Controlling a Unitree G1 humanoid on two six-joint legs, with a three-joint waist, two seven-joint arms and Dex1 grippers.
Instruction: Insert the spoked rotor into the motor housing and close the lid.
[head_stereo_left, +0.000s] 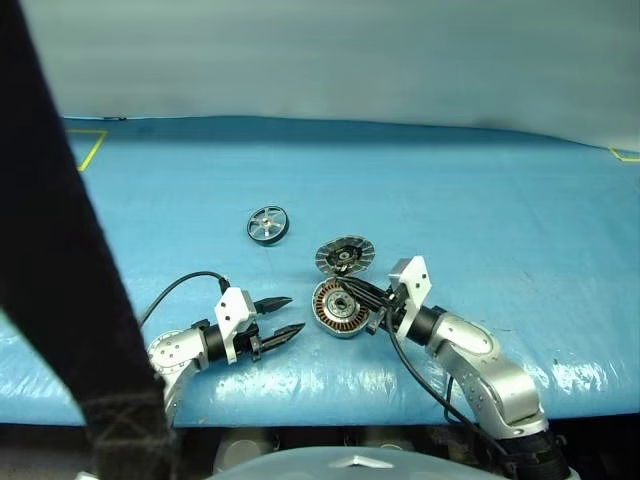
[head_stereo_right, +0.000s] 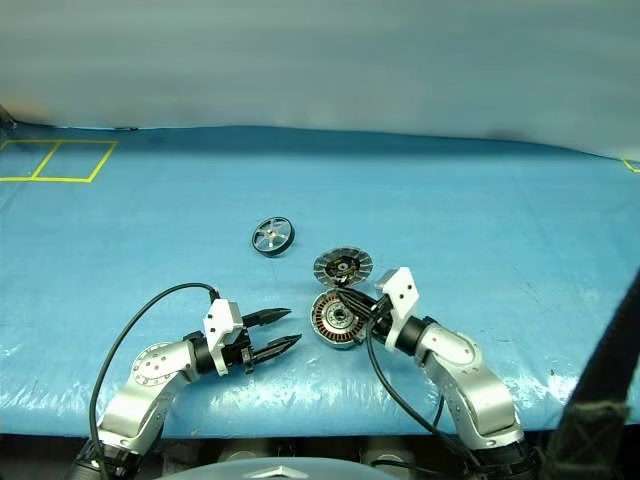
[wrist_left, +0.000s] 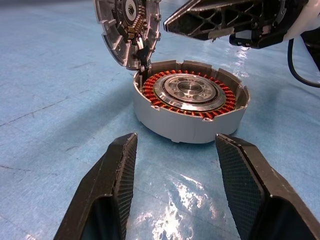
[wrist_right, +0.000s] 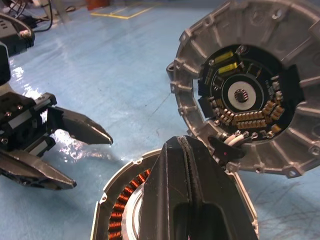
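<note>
Blue table (head_stereo_left: 480, 200): motor housing (head_stereo_left: 338, 308) beside left pincer (head_stereo_left: 285, 318) (apart)

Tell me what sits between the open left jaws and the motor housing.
Nothing: in the left wrist view only bare blue table cover separates the left gripper from the motor housing.

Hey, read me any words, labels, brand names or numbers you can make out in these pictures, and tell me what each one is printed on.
There is no text that can be read.
Lid: the small parts on its circuit board may carry markings, but they are too small to read.
Motor housing: no print seen on its grey wall or silver hub.
Spoked rotor: too small to tell.
Blue table cover: yellow tape lines only, no letters.
</note>
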